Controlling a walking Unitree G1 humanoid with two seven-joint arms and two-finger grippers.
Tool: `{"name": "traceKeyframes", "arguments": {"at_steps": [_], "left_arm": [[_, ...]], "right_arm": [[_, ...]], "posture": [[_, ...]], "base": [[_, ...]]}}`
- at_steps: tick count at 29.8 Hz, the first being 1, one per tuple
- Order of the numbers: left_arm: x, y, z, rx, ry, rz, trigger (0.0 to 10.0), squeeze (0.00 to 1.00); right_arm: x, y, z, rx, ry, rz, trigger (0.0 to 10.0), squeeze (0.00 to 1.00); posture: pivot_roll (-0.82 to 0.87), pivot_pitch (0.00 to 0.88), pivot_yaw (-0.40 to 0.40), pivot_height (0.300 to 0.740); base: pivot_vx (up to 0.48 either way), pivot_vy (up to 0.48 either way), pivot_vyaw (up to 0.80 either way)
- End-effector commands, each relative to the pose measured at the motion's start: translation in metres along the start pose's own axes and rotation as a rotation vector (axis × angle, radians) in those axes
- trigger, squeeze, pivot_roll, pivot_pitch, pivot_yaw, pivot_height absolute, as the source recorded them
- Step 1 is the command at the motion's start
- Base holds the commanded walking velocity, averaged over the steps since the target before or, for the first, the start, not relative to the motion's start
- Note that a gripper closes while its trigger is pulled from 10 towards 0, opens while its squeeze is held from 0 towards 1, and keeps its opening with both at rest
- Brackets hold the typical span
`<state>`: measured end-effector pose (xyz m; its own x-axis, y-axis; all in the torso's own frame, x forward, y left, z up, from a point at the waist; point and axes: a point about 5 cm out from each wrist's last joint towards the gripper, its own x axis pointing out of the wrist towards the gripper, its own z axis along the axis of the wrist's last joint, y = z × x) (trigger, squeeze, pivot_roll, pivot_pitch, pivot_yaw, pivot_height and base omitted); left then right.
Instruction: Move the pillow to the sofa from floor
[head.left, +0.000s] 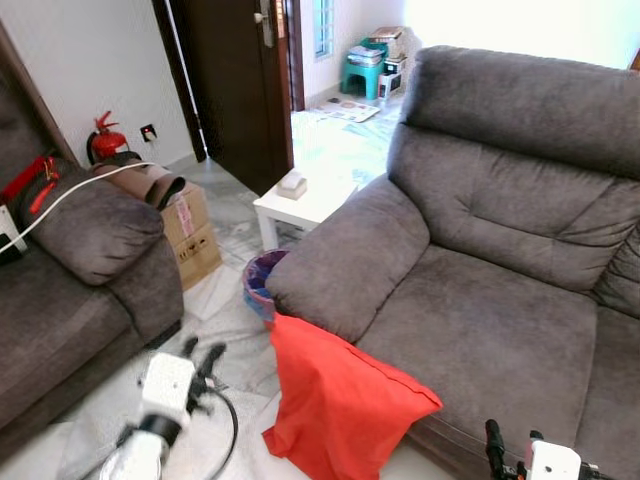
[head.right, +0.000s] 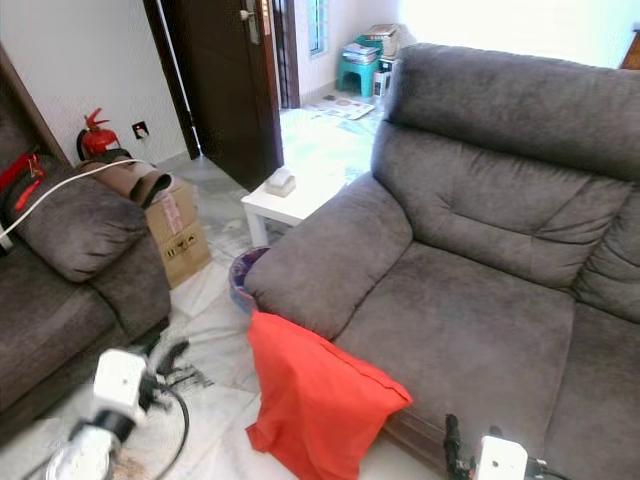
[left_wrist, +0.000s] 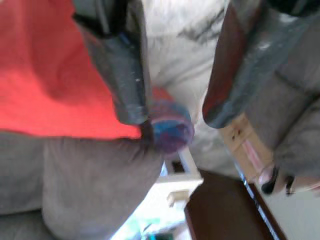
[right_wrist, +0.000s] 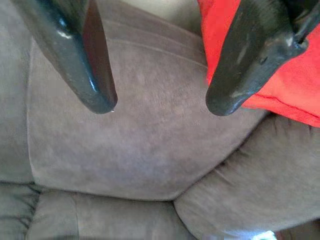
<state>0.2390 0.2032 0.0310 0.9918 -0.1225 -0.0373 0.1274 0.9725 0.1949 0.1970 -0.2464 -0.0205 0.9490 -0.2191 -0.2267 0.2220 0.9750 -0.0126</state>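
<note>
A red pillow (head.left: 340, 400) stands on the floor and leans against the front of the large grey sofa (head.left: 480, 300), just below its armrest. My left gripper (head.left: 203, 355) hovers low over the floor to the pillow's left, open with nothing between its fingers. The left wrist view has the pillow (left_wrist: 45, 75) beside one finger. My right gripper (head.left: 512, 448) is at the bottom right, in front of the sofa seat and to the right of the pillow, also open. In the right wrist view the seat cushion (right_wrist: 140, 145) lies between the fingers and the pillow (right_wrist: 295, 95) behind one finger.
A second grey sofa (head.left: 80, 260) is on the left with a white cable over its arm. A purple wastebasket (head.left: 262, 280), a white side table (head.left: 305, 200) and a cardboard box (head.left: 190, 235) crowd the gap between the sofas. Behind them stands a dark door (head.left: 235, 80).
</note>
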Motion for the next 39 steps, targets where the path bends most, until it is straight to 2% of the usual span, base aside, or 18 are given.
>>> {"name": "traceKeyframes", "arguments": {"at_steps": [1,6,7,9,10,22,31,39], "left_arm": [[0.005,0.004,0.011,0.008,-0.04,0.016,10.0,1.0],[-0.002,0.006,0.014,-0.003,-0.02,0.054,10.0,1.0],[-0.003,0.006,0.014,-0.002,-0.016,0.053,10.0,1.0],[-0.003,0.006,0.015,0.002,-0.014,0.051,10.0,1.0],[-0.003,0.005,0.015,0.002,-0.013,0.05,10.0,0.0],[-0.003,0.001,0.017,-0.03,0.013,0.065,10.0,0.0],[-0.001,0.006,0.021,-0.031,0.018,0.074,10.0,0.0],[0.0,0.002,0.022,-0.026,0.019,0.052,10.0,0.0]], "right_arm": [[0.002,0.004,0.005,0.013,-0.027,0.008,10.0,1.0],[0.002,0.0,0.006,0.009,-0.029,-0.003,10.0,1.0],[0.002,0.0,0.006,0.007,-0.026,-0.003,10.0,0.93],[0.003,0.0,0.007,0.005,-0.025,-0.003,10.0,0.93],[0.003,0.001,0.007,0.005,-0.024,-0.001,10.0,0.0],[0.008,0.014,0.01,0.011,-0.016,0.035,10.0,0.0],[0.008,0.011,0.009,0.003,0.0,0.032,10.0,0.0],[0.009,0.013,0.009,0.002,0.006,0.037,10.0,0.0]], "posture": [[-0.03,0.055,0.046,0.74],[-0.02,0.063,0.041,0.74],[-0.02,0.063,0.041,0.74],[-0.02,0.07,0.04,0.74],[-0.02,0.089,0.04,0.74],[-0.02,0.104,0.045,0.74],[-0.03,0.107,0.046,0.74],[-0.03,0.11,0.044,0.74]], "base": [[0.0,0.0,0.0],[0.0,0.0,0.0],[0.0,0.0,0.0],[0.0,0.0,0.0],[0.0,0.0,0.0],[0.0,0.0,0.0],[0.0,0.0,0.0],[0.0,0.0,0.0]]}}
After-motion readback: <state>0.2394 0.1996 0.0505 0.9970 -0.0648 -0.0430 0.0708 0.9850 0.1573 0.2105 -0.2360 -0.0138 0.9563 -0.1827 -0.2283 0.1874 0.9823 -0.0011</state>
